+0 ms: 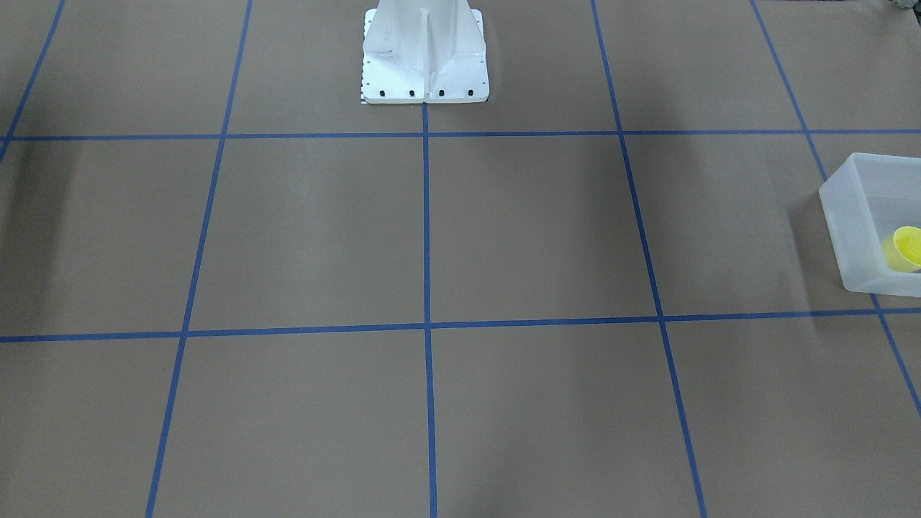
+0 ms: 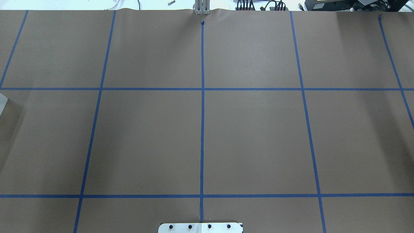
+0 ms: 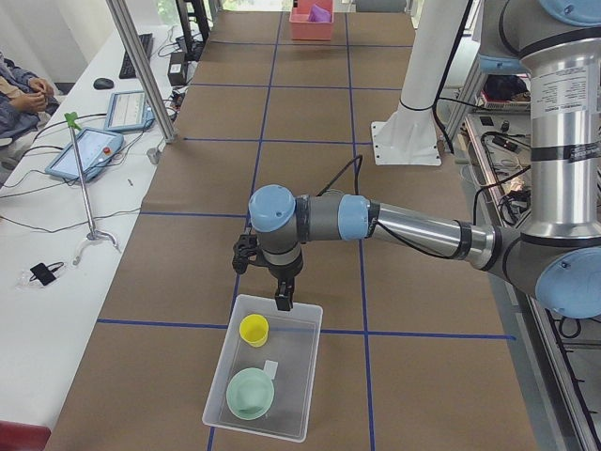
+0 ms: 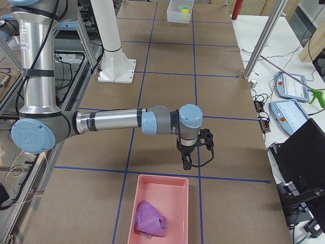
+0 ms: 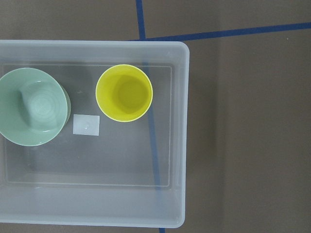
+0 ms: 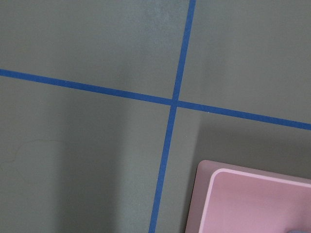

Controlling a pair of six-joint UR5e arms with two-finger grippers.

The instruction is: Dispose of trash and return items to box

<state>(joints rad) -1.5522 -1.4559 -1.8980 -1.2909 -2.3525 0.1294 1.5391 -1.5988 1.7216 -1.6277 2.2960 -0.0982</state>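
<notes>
Where cup [image 5: 124, 92] and bowl [image 5: 34, 107] stand, a white label [image 5: 86, 124] lies.

The frames show one yellow cup [image 5: 124, 92], one mint-green bowl [image 5: 33, 107], one small white square label [image 5: 86, 124], one translucent whitish bin [image 5: 179, 145], one pink tray [image 4: 175, 203] and one crumpled purple cloth [image 4: 150, 218].

White label on box [image 5: 121, 165] floor beside cup [image 5: 124, 92], bowl [image 5: 34, 107]

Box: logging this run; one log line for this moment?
box: yellow cup, mint-green bowl inside | pink tray: purple cloth inside | left gripper, right gripper: state unclear
</notes>
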